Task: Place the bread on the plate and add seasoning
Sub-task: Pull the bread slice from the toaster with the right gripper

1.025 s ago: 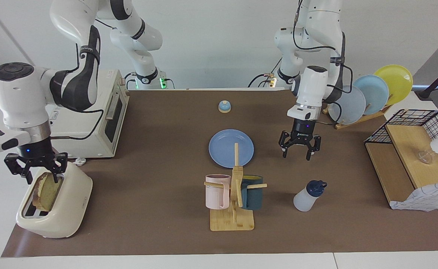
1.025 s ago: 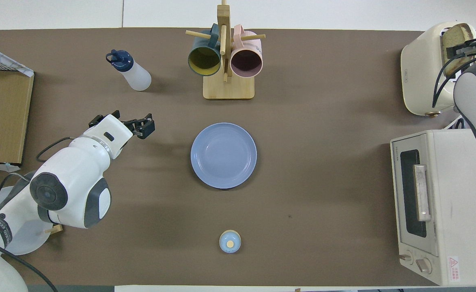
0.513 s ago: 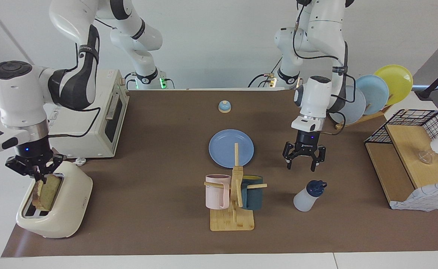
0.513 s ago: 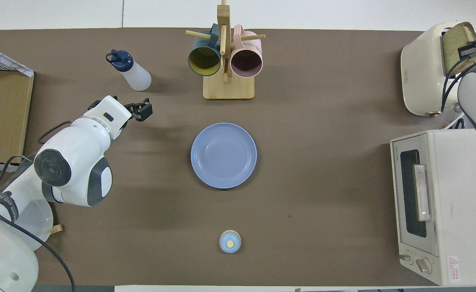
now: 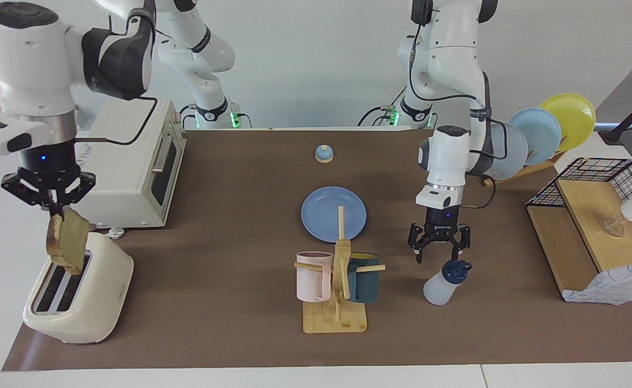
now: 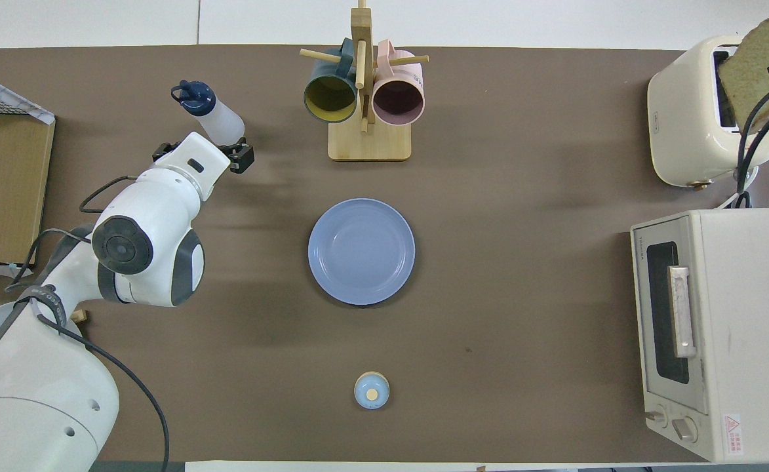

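The right hand (image 5: pixel 57 207) is pinched on the top edge of the bread (image 5: pixel 68 241), which hangs tilted just over the toaster (image 5: pixel 78 293), its lower edge clear of the slots. The left hand (image 5: pixel 438 252), fingers spread, hangs just short of the seasoning (image 5: pixel 445 283). The plate (image 5: pixel 326 215) lies bare beside the mug rack (image 5: pixel 337 285), nearer the robots.

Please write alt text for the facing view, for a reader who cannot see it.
The right gripper, shut on the bread, holds it in the air above the toaster. The left gripper, jaws open, hangs just beside the seasoning. The plate lies bare mid-table, just nearer the robots than a mug rack.
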`<action>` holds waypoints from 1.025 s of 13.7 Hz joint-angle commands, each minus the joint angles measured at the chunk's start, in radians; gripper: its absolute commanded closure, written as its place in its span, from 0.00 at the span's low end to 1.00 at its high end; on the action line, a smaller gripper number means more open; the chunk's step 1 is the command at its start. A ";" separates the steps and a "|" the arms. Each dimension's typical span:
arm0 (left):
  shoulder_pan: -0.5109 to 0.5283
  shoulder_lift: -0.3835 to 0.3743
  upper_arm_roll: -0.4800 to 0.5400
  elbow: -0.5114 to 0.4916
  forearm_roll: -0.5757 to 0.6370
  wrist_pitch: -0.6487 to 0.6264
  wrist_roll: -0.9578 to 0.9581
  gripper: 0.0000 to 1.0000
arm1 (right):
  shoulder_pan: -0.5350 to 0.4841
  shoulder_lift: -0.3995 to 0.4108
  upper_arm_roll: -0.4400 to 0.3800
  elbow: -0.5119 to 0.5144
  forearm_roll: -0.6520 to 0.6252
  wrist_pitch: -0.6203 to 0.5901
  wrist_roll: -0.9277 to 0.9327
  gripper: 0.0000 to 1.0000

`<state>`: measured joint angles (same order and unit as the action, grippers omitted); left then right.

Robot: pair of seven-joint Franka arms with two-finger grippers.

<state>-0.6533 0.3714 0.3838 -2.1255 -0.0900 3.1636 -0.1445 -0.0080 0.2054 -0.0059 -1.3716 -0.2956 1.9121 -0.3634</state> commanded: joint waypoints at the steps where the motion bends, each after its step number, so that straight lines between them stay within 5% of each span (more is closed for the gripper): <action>1: -0.037 0.102 0.029 0.051 -0.083 0.087 -0.010 0.00 | 0.087 -0.056 0.013 0.020 0.048 -0.100 0.045 1.00; 8: -0.038 0.138 0.060 0.068 -0.120 0.188 -0.010 0.00 | 0.264 -0.132 0.027 -0.093 0.369 -0.153 0.528 1.00; 14: -0.066 0.188 0.078 0.121 -0.160 0.187 -0.009 0.00 | 0.402 -0.284 0.027 -0.513 0.572 0.229 0.736 1.00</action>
<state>-0.6897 0.5116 0.4276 -2.0408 -0.2224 3.3280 -0.1496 0.3450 -0.0012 0.0245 -1.7302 0.2476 2.0373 0.2850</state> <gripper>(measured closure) 0.000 0.930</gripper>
